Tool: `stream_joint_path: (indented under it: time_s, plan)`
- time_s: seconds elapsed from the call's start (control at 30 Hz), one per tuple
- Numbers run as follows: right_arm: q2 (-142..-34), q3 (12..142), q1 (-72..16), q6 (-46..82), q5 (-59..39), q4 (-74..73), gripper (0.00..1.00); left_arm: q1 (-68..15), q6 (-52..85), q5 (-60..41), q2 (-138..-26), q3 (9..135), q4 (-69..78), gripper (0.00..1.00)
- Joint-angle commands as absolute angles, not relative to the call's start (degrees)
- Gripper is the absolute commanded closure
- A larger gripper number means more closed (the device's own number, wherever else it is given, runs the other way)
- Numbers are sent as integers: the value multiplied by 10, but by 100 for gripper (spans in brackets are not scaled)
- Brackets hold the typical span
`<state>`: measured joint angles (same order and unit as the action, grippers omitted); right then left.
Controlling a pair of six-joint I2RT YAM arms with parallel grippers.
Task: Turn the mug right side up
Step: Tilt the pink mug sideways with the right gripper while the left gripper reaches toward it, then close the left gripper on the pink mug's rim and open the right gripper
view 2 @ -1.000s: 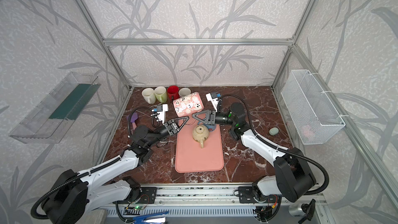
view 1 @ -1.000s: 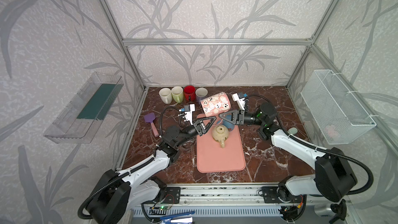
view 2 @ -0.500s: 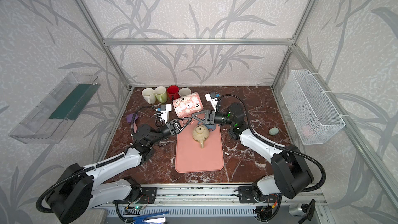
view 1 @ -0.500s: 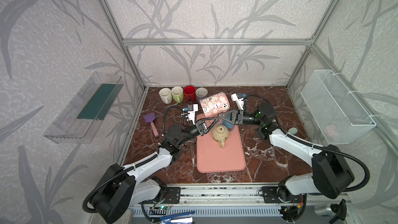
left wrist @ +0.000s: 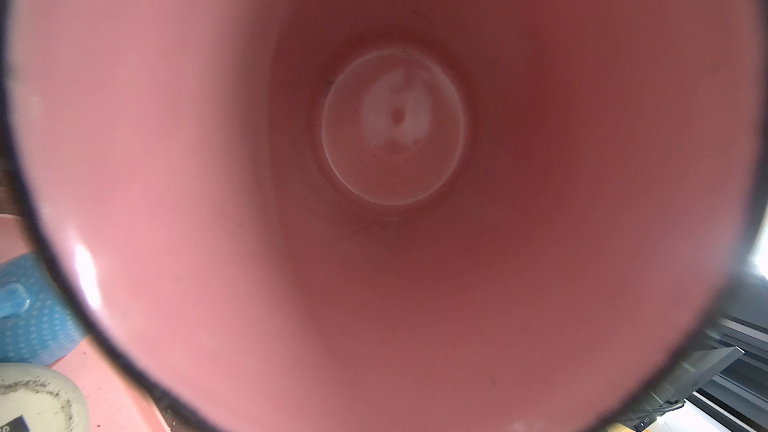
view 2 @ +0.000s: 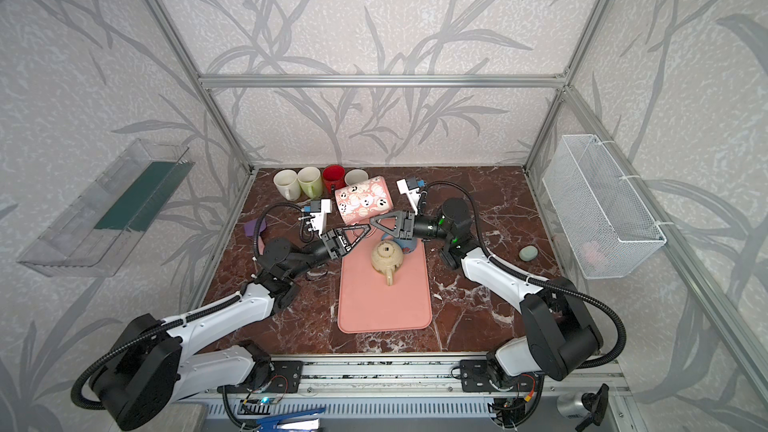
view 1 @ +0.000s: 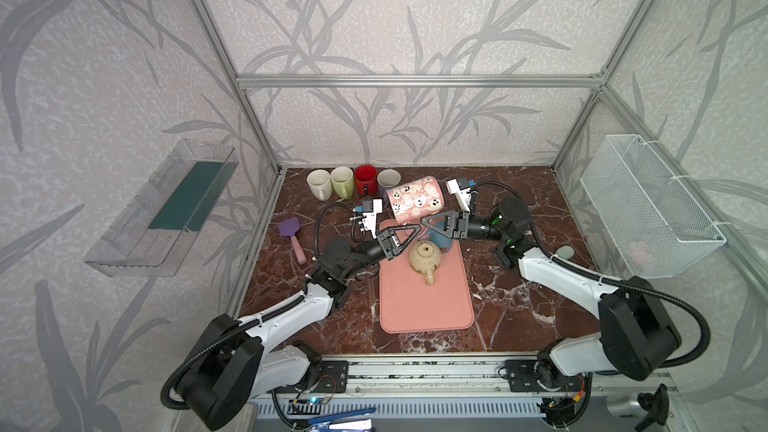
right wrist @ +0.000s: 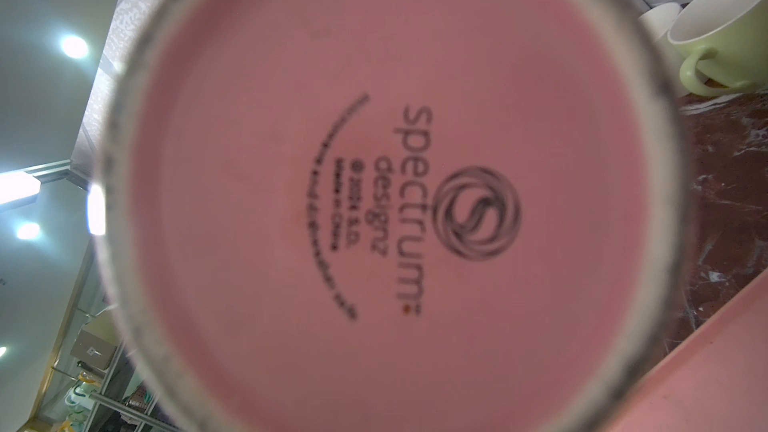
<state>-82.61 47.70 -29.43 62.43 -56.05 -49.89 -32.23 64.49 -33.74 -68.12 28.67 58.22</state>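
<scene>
Covering the floor of the cell is a dark red-brown marble worktop (view 1: 349, 326) with white veins. It is fenced by an aluminium frame (view 1: 415, 81) and walls papered pale grey with darker leaf sprays. A rectangular pink silicone mat (view 1: 424, 305) lies at the middle of the worktop, its long sides running front to back. A metal rail (view 1: 415, 367) along the front edge carries both arm bases.

The pink ghost-printed ceramic mug (view 1: 415, 201) (view 2: 363, 201) is over the mat's back edge, on its side. The left wrist view looks straight into its pink inside (left wrist: 395, 243), and the right wrist view looks onto its printed base (right wrist: 332, 201). In both top views the left tool (view 1: 415, 229) (view 2: 365, 228) and the right tool (view 1: 426, 223) (view 2: 374, 221) meet tip to tip just below the mug. Each shows only the flat side of one finger, so I cannot tell whether either is spread, pressed together or pinching the mug.

Beneath the right tool a blue white-dotted mug (view 1: 441, 239) sits on the mat. Just in front of it a cream round vessel (view 1: 424, 257) sits base up.

Along the back wall four mugs stand in a row, mouths up:
- a white mug (view 1: 318, 182)
- a pale green mug (view 1: 341, 180)
- a red mug (view 1: 365, 178)
- an off-white mug (view 1: 388, 178)

A purple-headed spatula (view 1: 293, 238) with a pink handle lies near the left wall, and a grey-green pebble-shaped object (view 1: 564, 251) lies at the right. A clear plastic shelf (view 1: 166, 209) with a dark green liner hangs on the left wall. A white wire-mesh basket (view 1: 648, 209) hangs on the right wall.
</scene>
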Motion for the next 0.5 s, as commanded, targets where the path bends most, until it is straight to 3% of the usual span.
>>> stream_joint_path:
  time_s: [0.0,0.2,0.47]
  plan:
    - [-826,484,-300,601,-571,-551,74,-317,631,-319,-656,276,590,100]
    - [-806,477,-299,536,-534,-462,44,-303,605,-288,-606,257,522,100]
    - [-773,482,-299,432,-451,-280,36,-272,574,-250,-542,241,399,100]
